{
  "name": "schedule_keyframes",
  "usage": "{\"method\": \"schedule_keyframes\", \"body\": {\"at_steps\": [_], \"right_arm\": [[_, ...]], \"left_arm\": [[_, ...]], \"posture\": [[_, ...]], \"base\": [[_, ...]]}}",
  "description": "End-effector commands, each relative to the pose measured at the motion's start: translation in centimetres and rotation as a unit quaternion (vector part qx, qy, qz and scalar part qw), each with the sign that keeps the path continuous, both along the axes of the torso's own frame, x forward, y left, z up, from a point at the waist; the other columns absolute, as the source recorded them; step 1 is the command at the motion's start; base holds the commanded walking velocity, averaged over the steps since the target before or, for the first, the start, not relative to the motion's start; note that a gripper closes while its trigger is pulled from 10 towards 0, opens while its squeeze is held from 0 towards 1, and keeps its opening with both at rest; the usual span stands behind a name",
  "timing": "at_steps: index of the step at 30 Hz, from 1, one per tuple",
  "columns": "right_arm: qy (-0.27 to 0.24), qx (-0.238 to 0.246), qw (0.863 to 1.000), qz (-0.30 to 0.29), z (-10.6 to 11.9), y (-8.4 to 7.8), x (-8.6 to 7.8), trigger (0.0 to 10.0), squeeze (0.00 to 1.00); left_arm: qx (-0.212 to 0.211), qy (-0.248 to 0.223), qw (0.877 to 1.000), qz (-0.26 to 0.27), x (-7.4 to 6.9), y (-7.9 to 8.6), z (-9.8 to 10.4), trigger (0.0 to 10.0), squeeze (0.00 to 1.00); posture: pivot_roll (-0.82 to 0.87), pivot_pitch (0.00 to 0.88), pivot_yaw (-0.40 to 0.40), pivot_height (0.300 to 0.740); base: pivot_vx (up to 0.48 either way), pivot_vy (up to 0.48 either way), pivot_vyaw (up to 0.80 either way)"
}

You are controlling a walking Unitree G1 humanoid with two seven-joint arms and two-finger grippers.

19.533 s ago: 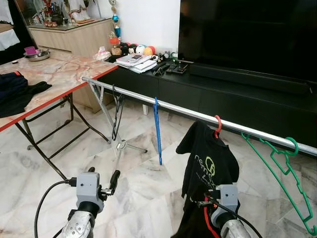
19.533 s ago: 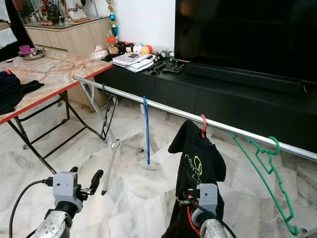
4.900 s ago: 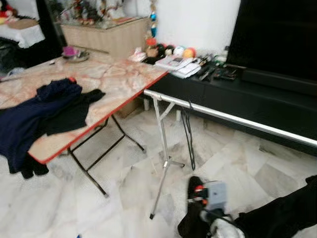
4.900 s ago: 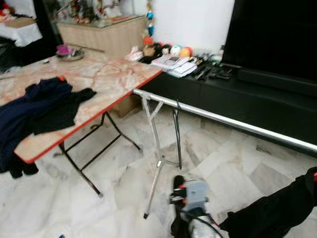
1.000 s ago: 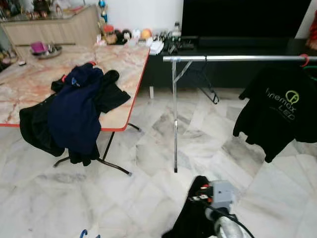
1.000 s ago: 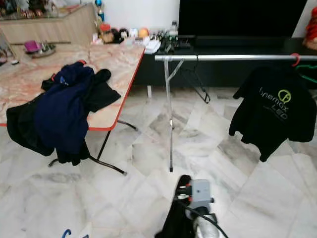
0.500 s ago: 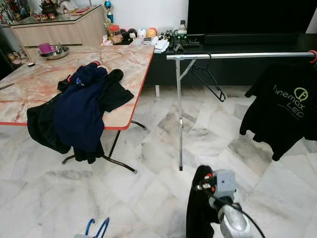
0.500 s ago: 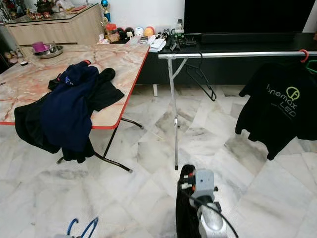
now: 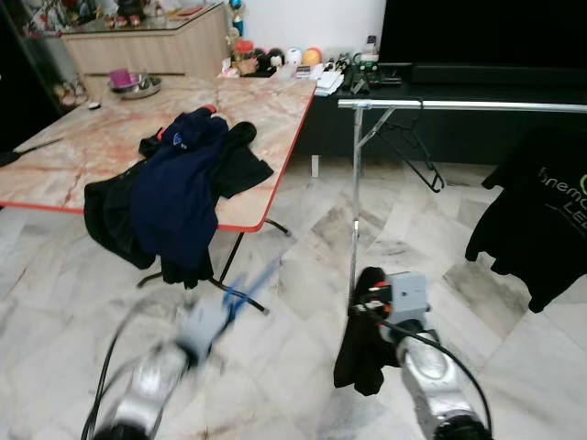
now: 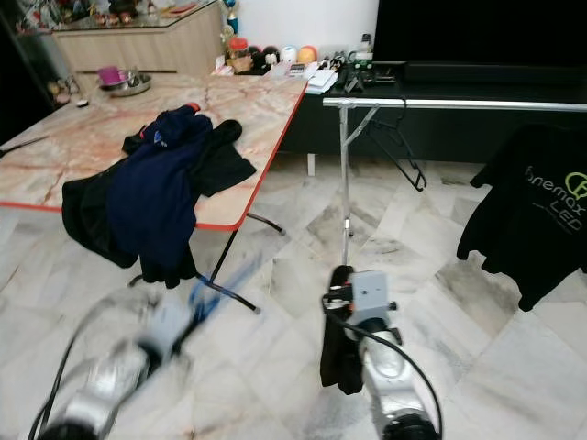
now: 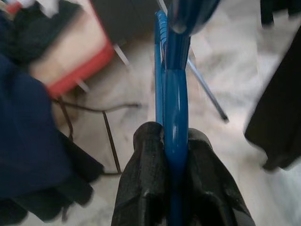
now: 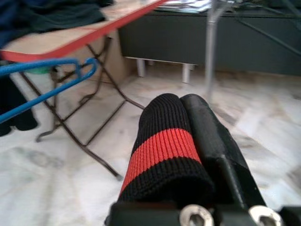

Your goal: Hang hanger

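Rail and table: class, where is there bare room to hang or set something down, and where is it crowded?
The rail is bare between its stand and the black t-shirt, apart from a black hanger near the stand. The table is bare left of the clothes pile. The pile crowds its near right corner.

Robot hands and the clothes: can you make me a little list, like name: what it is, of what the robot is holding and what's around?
left gripper: shut on a blue hanger, blurred in the head views
right gripper: shut on a black garment with a red stripe, which hangs down from it
table: marble-patterned top, red edge
clothes pile: dark blue and black, draped over the table's front edge
rail: silver bar on a thin leg
black hanger: hanging on the rail
black T-shirt: hanging on the rail, green print
floor: pale marble tiles
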State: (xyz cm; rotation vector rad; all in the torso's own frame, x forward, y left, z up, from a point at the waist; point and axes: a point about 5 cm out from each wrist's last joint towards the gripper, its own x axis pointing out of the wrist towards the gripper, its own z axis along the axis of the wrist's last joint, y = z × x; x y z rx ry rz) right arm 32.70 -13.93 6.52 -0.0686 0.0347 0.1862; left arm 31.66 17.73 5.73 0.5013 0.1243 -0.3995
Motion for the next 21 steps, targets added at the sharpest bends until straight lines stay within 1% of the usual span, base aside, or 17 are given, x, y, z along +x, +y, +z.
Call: {"method": "schedule_keyframes", "body": {"at_steps": [1,3,5,6,7,8,9,10,11,13,14,16,17,18,19,20,21], "right_arm": [[-0.001,-0.004,1.0,-0.01,-0.1,-0.3,-0.2,10.0,0.0],[0.007,-0.014,1.0,-0.026,-0.4,-0.7,-0.3,10.0,0.0],[0.01,-0.026,0.999,-0.031,-0.5,-0.9,-0.3,10.0,0.0],[0.01,-0.026,0.999,-0.031,-0.5,-0.9,-0.3,10.0,0.0],[0.021,-0.043,0.998,-0.038,-0.7,-1.1,-0.2,10.0,0.0],[0.031,-0.048,0.997,-0.043,-0.8,-1.2,0.0,10.0,0.0],[0.031,-0.048,0.997,-0.043,-0.8,-1.2,0.0,10.0,0.0],[0.04,-0.048,0.997,-0.042,-1.0,-1.2,0.1,10.0,0.0],[0.052,-0.054,0.996,-0.04,-1.3,-1.0,0.1,10.0,0.0],[0.055,-0.056,0.996,-0.04,-1.3,-1.0,0.1,10.0,0.0],[0.062,-0.054,0.996,-0.042,-1.6,-1.0,0.0,10.0,0.0],[0.067,-0.059,0.995,-0.046,-1.8,-0.9,-0.1,10.0,0.0],[0.071,-0.058,0.995,-0.049,-2.0,-0.8,-0.2,10.0,0.0],[0.077,-0.053,0.994,-0.053,-2.2,-0.7,-0.3,10.0,0.0],[0.078,-0.049,0.994,-0.054,-2.2,-0.6,-0.4,10.0,0.0],[0.08,-0.042,0.994,-0.057,-2.3,-0.4,-0.4,10.0,0.0],[0.084,-0.034,0.994,-0.06,-2.4,-0.3,-0.5,10.0,0.0]], "left_arm": [[0.008,0.07,0.998,0.008,-2.1,0.6,-3.2,10.0,0.0],[-0.024,0.084,0.996,-0.006,-2.3,0.5,-3.0,10.0,0.0],[-0.005,0.108,0.993,-0.043,-2.4,0.5,-2.8,10.0,0.0],[-0.005,0.108,0.993,-0.043,-2.4,0.5,-2.8,10.0,0.0],[0.019,0.163,0.981,-0.102,-2.9,0.7,-3.0,10.0,0.0],[0.036,0.199,0.969,-0.145,-3.4,0.8,-3.1,10.0,0.0],[0.036,0.199,0.969,-0.145,-3.4,0.8,-3.1,10.0,0.0],[0.04,0.224,0.959,-0.168,-3.7,1.0,-3.0,10.0,0.0],[0.029,0.247,0.951,-0.186,-3.8,1.2,-2.6,10.0,0.0],[0.026,0.251,0.949,-0.19,-3.8,1.2,-2.5,10.0,0.0],[0.011,0.267,0.94,-0.212,-4.0,1.0,-2.1,10.0,0.0],[-0.003,0.296,0.925,-0.238,-4.5,0.8,-1.8,10.0,0.0],[-0.005,0.309,0.916,-0.257,-4.9,0.6,-1.5,10.0,0.0],[-0.019,0.323,0.905,-0.277,-5.3,0.2,-1.0,10.0,0.0],[-0.028,0.325,0.903,-0.28,-5.3,0.1,-0.7,10.0,0.0],[-0.059,0.318,0.902,-0.287,-5.2,-0.4,0.1,10.0,0.0],[-0.097,0.308,0.898,-0.299,-5.0,-1.2,1.0,10.0,0.0]], "posture": [[0.1,0.024,0.061,0.74],[0.09,0.02,0.06,0.74],[0.1,0.014,0.059,0.74],[0.1,0.014,0.059,0.74],[0.1,0.008,0.058,0.74],[0.1,0.007,0.058,0.74],[0.1,0.007,0.058,0.74],[0.1,0.0,0.058,0.74],[0.11,0.0,0.057,0.74],[0.11,0.0,0.057,0.74],[0.11,0.0,0.056,0.74],[0.1,0.0,0.057,0.74],[0.1,0.0,0.058,0.74],[0.1,0.0,0.059,0.74],[0.1,0.0,0.059,0.74],[0.1,0.0,0.06,0.74],[0.1,0.0,0.06,0.74]], "base": [[0.0,0.0,0.0],[0.0,0.0,0.0],[0.0,0.0,0.0],[0.0,0.0,0.0],[0.0,0.0,0.0],[0.0,0.0,0.0],[0.0,0.0,0.0],[0.0,0.0,0.0],[0.0,0.0,0.0],[0.0,0.0,0.0],[0.0,0.0,0.0],[0.0,0.0,0.0],[0.0,0.0,0.0],[0.0,0.0,0.0],[0.0,0.0,0.0],[0.0,0.0,0.0],[0.0,0.0,0.0]]}}
